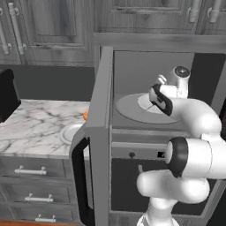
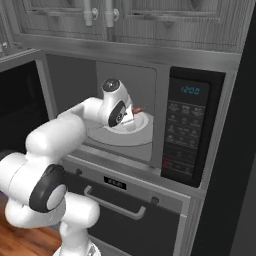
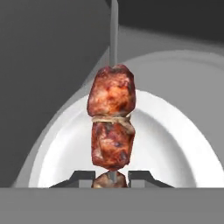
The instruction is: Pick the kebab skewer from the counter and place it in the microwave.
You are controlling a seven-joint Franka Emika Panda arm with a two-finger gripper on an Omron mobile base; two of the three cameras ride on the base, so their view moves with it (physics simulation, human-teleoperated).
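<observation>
Inside the microwave, the arm is reaching over the round grey turntable, and the gripper is holding the kebab skewer above a white plate that is sitting on that turntable. In the hand view the two fingers are closing in on either side of the lowest meat chunk, so they are clenching the skewer rather than letting it go; the stick is running straight away from the hand, with its meat chunks hanging over the plate's middle. From these angles it is hard to tell whether the skewer is touching the plate or hovering just above it.

The pick-up from the worktop is looking done, since the skewer is no longer lying there; a second plate and a bit of something orange are sitting near the open door. The carry into the cavity is also looking finished. What is remaining, by my reading, is the last bit: lowering, opening the fingers, and drawing the hand back out past the door.
</observation>
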